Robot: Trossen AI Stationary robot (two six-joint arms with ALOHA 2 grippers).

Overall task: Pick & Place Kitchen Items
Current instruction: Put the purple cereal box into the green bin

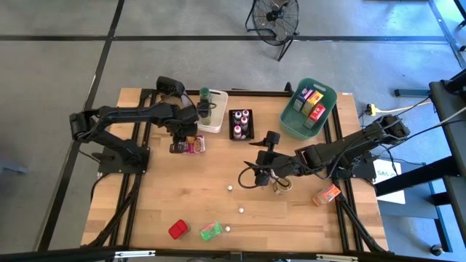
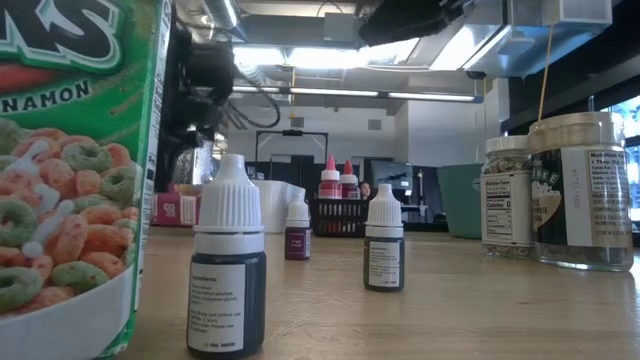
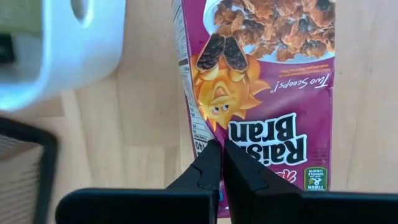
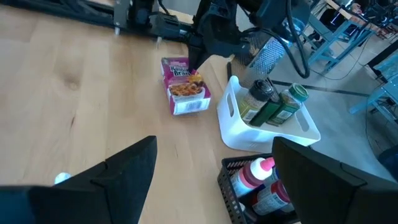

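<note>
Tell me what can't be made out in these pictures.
- Whether the left gripper pinches the Raisin Bran box: left wrist view, the shut fingers cover its edge.
- Packets in the teal bin: high view, too small to read.
- Cereal box: low view, cut off by the edge.

Wood table (image 1: 218,196) on black frame, grey floor w/ dark lines. White bin (image 1: 215,116) at far edge, left of centre; black bin (image 1: 242,125) just beside it on the right; teal bin (image 1: 295,124) near far right corner. Grey grater (image 4: 268,57) w/ black top left of white bin. Black fan (image 1: 274,17) on floor beyond table. Ceiling lights (image 2: 300,92) in room behind.
</note>
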